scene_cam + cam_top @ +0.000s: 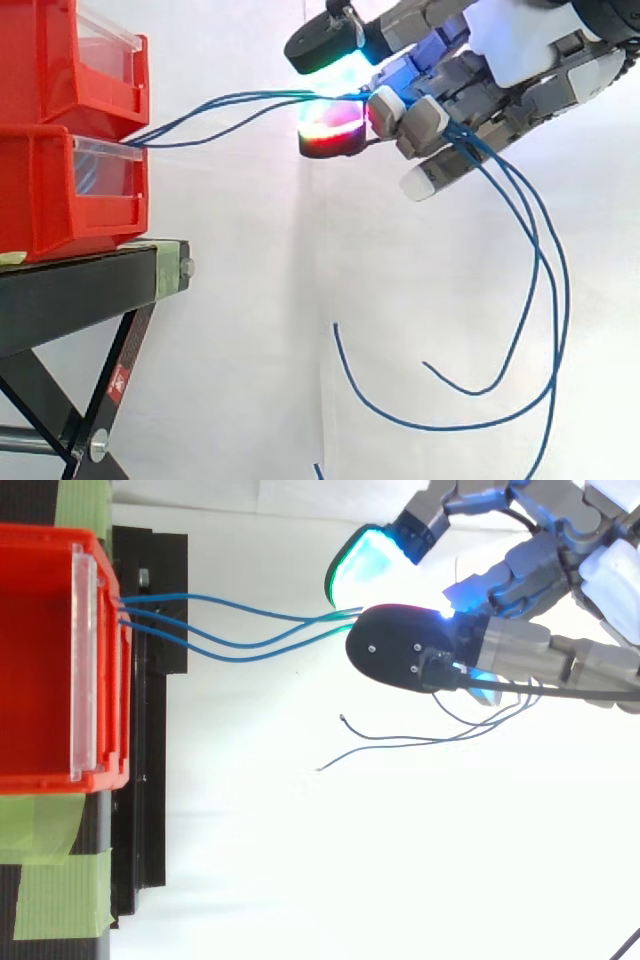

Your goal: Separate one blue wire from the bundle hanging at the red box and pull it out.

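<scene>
Tough to read right at the contact: glare from the glowing pads (330,135) washes out the spot where the blue wires (220,630) meet the robot hand (480,80). Whether one strand or all three sit in the pinch, I can't tell. The arm is cut off at the right edge in both views, and in the side view one wire runs off the bottom edge. Where the wires begin inside the lower red bin (50,190) is hidden behind its clear front panel (105,170).

Now the wires themselves: three strands leave the bin's front spread apart, cross open air and converge at the fingertips. The robot hand sits well out from the bin and up high, its fingers curled and closed on the bundle. A green-lit pad (362,565) is above and a red-lit one beneath in the side view, with the wires passing between them. Past the grip, the strands drop away in long slack loops, and the free ends (335,326) curl upward in mid-air.

Underneath, the upper red bin (60,60) is stacked on the lower, both on a black worktop (90,275) with angled legs. From above, green tape (50,890) lies across the worktop beside the bin. A white curtain (230,300) hangs behind it all.
</scene>
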### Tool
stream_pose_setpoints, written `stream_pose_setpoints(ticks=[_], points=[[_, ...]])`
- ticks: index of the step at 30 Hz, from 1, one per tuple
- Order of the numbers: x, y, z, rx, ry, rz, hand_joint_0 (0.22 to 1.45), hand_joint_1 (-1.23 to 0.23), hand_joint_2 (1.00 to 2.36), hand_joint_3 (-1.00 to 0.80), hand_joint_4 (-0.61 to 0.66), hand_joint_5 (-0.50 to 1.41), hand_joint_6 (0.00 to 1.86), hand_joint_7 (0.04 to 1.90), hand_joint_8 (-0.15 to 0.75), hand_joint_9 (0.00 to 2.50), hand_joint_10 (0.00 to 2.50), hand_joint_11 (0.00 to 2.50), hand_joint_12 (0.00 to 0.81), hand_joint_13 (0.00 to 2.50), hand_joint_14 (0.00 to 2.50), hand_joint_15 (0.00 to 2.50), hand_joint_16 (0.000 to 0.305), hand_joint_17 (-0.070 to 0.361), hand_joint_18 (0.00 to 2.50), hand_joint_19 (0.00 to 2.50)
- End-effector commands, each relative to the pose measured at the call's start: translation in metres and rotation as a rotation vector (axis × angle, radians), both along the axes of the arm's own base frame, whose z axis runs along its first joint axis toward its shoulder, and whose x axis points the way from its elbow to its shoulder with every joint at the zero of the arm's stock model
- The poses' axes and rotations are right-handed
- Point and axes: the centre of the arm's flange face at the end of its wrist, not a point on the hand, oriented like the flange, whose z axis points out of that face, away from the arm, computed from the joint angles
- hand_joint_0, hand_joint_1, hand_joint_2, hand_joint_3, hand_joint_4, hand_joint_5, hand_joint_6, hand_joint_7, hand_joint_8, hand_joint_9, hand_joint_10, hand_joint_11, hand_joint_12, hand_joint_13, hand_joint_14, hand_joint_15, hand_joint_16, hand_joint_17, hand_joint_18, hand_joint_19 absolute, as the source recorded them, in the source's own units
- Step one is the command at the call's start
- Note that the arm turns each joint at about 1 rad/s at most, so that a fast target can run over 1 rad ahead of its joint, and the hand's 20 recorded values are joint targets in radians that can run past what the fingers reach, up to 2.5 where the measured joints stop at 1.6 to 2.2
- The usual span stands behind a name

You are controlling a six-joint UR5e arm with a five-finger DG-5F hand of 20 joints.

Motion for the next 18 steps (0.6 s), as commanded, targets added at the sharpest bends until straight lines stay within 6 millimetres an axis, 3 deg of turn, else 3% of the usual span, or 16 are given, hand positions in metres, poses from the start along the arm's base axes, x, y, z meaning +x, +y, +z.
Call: stream_pose_setpoints(ticks=[1, 18], points=[[0.001, 0.002, 0.0, 0.004, -0.009, 0.003, 0.59, -0.7, 1.02, -0.17, 0.11, -0.18, 0.94, 0.89, 0.375, 1.29, 0.02, 1.36, 0.407, 1.4, 0.01, 1.51, 0.047, 0.105, 0.92, 0.53], [0.017, 0.011, -0.002, 0.119, -0.163, 0.039, 0.62, -0.75, 1.02, -0.18, 0.09, -0.18, 0.94, 0.9, 0.375, 1.28, 0.02, 1.34, 0.401, 1.4, 0.01, 1.51, 0.046, 0.104, 0.91, 0.51]])
